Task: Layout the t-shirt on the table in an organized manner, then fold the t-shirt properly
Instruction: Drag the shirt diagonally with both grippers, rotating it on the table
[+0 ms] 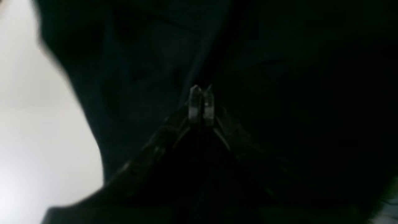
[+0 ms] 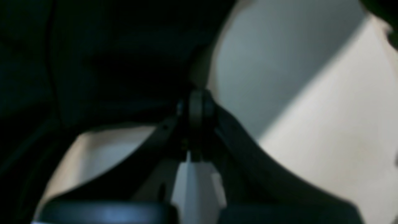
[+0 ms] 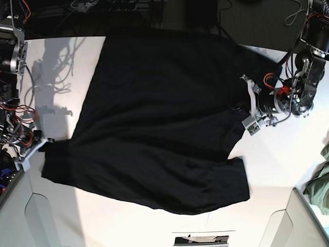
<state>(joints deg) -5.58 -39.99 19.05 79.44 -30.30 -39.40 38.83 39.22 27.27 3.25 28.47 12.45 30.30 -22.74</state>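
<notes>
Claws: left claw (image 1: 201, 93) pinched tight on the shirt (image 3: 159, 118) at its right edge; right claw (image 2: 199, 102) pinched tight on cloth at the shirt's left corner, near the bench's (image 3: 288, 164) left edge.
Shirt: spread wide over the middle of the bench, reaching its far edge.
Around: olive cloth (image 3: 321, 185) at the right edge; cables (image 3: 56, 56) far left.
Hidden: both wrist views dark, blurred; no print or tag readable.

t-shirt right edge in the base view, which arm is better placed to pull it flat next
Left. The left gripper is already shut on the t-shirt at that edge. The right gripper pinches the opposite sleeve corner.
</notes>
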